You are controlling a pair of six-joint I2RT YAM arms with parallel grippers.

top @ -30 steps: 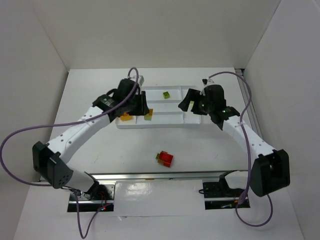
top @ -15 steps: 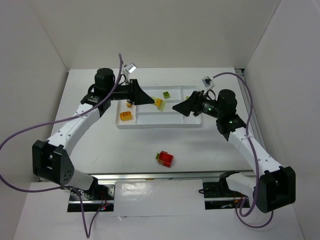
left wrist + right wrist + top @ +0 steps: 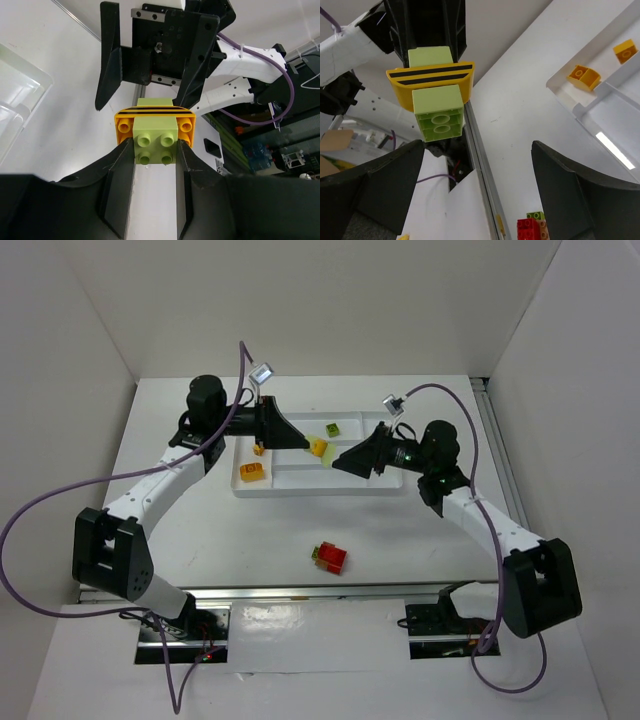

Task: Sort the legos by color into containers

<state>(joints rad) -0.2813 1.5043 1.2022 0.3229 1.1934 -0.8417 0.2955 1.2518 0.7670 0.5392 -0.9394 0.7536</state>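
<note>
Step in hand: judged to be the splitting of a joined stack, so that each colour can go to its own compartment.
Stack [image 3: 155, 136]: a lime green brick, a yellow-orange striped piece and a second lime green brick pressed together; held in the air over the middle slots of the tray [image 3: 320, 488], clear of the counter [image 3: 200, 530].
Left gripper [image 3: 155, 146]: clamped on the stack, one finger on each side of the lime brick nearest its wrist.
Right gripper [image 3: 477, 147]: jaws wide apart and holding nothing; it faces the free lime end of the stack from 3 o'clock, near but not touching.
Tray contents: two orange bricks [image 3: 252, 472] in the 9 o'clock end section; a green brick [image 3: 332, 428] in the 12 o'clock slot.
Unsorted: a red-and-green cluster [image 3: 330, 557] on the counter at 6 o'clock of the tray, well apart from it.
Good practice: centre the free lime brick between the open jaws before closing; grip that brick alone, not the orange piece; pull along the stud axis or peel with a slight tilt while the left gripper holds firm.
Risk: an off-centre grip may twist the stack loose; working above the tray should keep a dropped brick within reach.
</note>
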